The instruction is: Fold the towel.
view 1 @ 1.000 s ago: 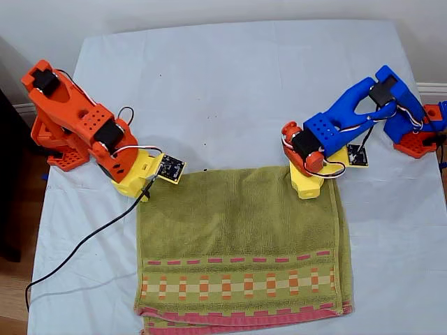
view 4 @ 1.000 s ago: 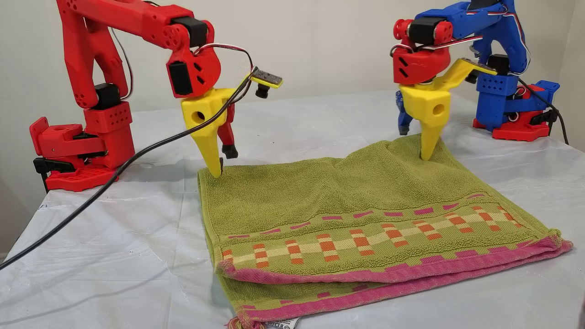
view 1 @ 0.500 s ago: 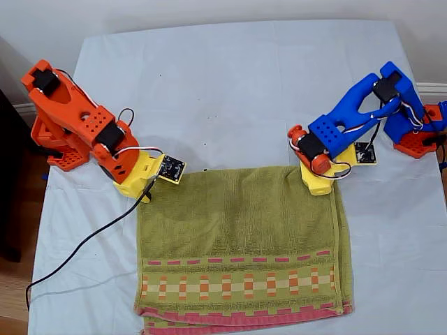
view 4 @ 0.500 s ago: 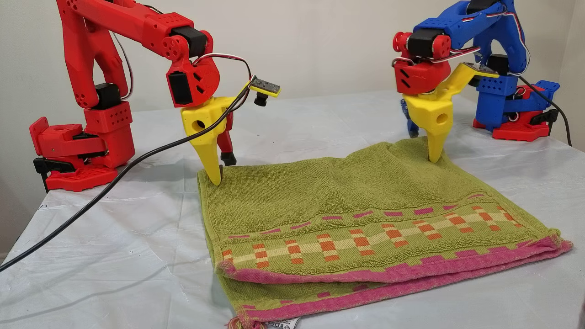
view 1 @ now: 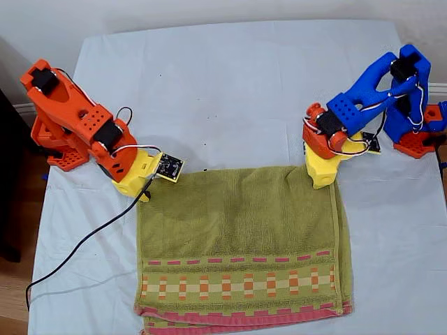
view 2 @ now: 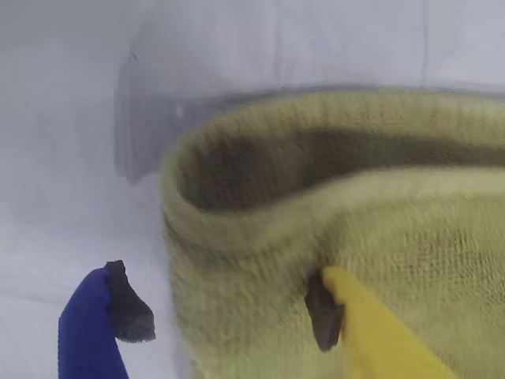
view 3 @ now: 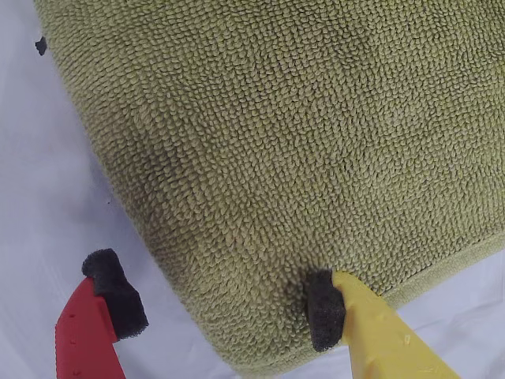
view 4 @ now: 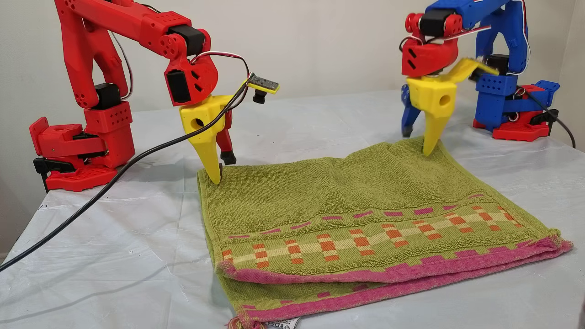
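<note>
The olive-green towel [view 1: 237, 237] lies folded once on the white sheet, its pink bands and checked stripe at the near edge [view 4: 393, 269]. My first gripper [view 1: 321, 183], on the blue arm, stands open at the far fold's corner on the exterior view's right. In its wrist view the yellow fingertip [view 2: 335, 308] rests on the terry [view 2: 355, 213] and the blue one [view 2: 118, 312] is off the cloth. My second gripper [view 1: 143, 197], on the red arm, is open at the other far corner: the yellow tip [view 3: 327, 308] sits on the towel [view 3: 276, 142] and the red one [view 3: 110, 292] on the sheet.
A black cable [view 1: 84, 241] trails from the red arm across the sheet toward the exterior view's lower left. The arm bases stand at the table's sides [view 4: 77, 151] [view 4: 516, 123]. A small white tag [view 4: 279, 323] pokes out under the towel's near edge.
My first gripper has moved along the towel's far edge toward the exterior view's right, to the corner. My second gripper has barely shifted. The towel lies as before.
</note>
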